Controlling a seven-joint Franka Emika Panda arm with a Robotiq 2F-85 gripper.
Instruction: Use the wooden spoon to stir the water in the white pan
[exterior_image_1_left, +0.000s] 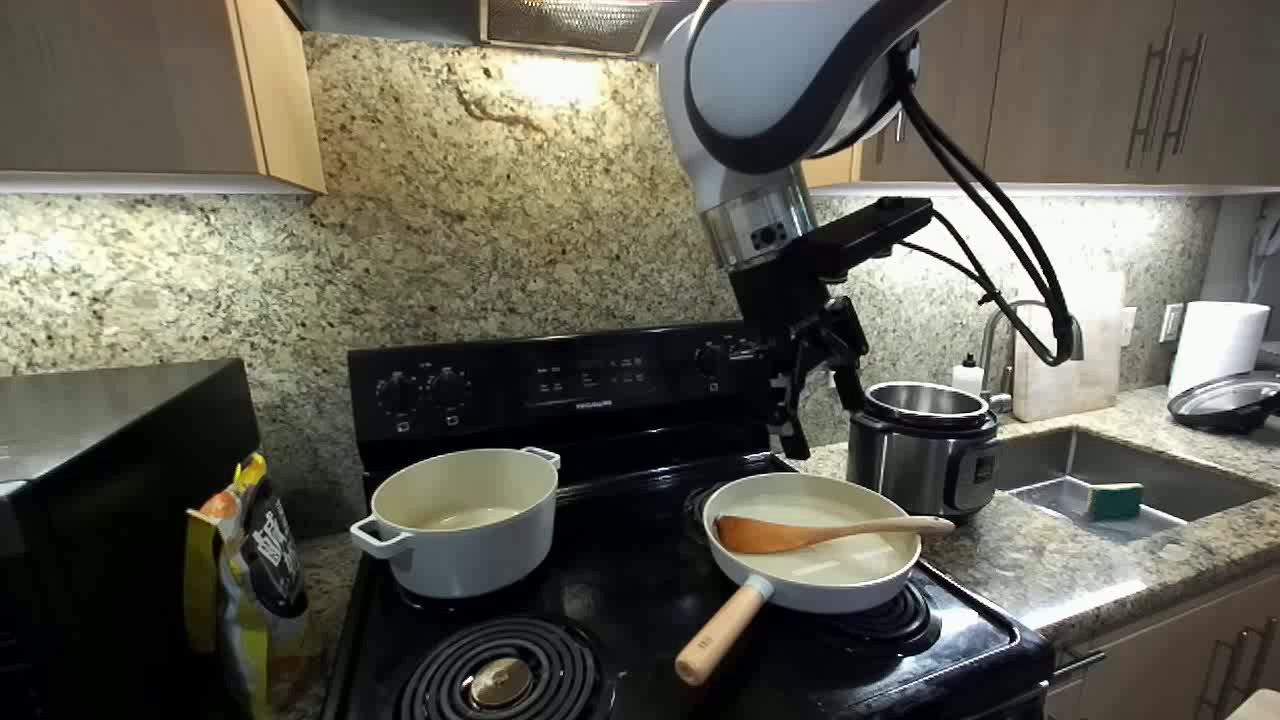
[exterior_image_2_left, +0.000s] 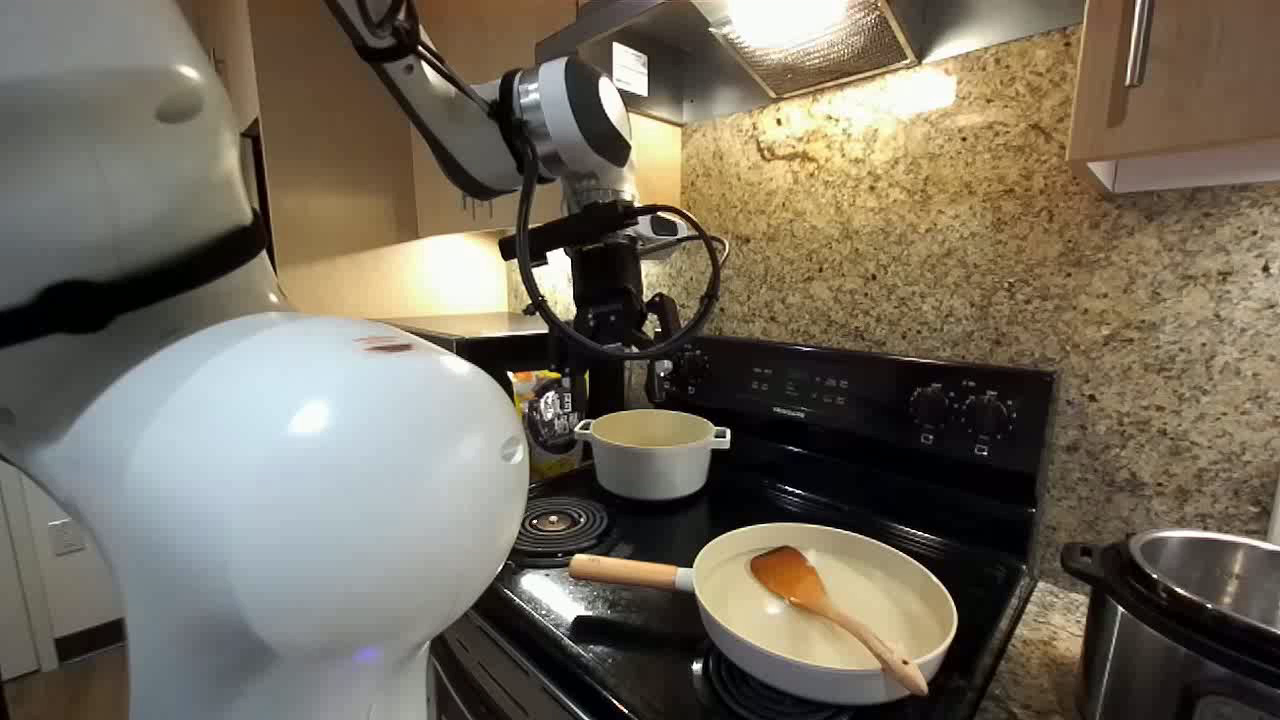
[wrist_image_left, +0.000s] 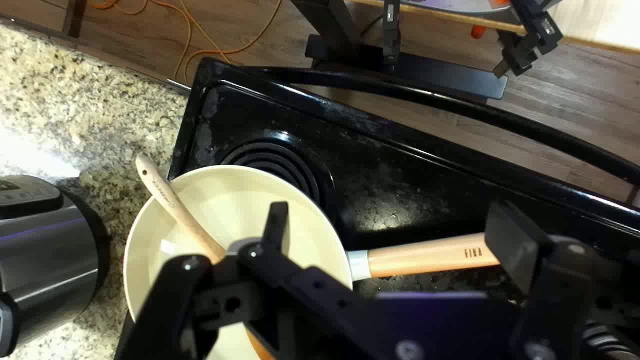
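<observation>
Speckled granite backsplash (exterior_image_1_left: 490, 240). Long orange-brown wooden spoon (exterior_image_1_left: 822, 533), handle (exterior_image_1_left: 887, 525) jutting from round white pan (exterior_image_1_left: 835, 600), presumably for grasping; black two-fingered hand (wrist_image_left: 394, 236) spread.

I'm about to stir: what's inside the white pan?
The wooden spoon: its head inside the white pan, its handle tip past the rim. I can't tell whether there is water. The spoon hides the pan floor beneath it.
</observation>
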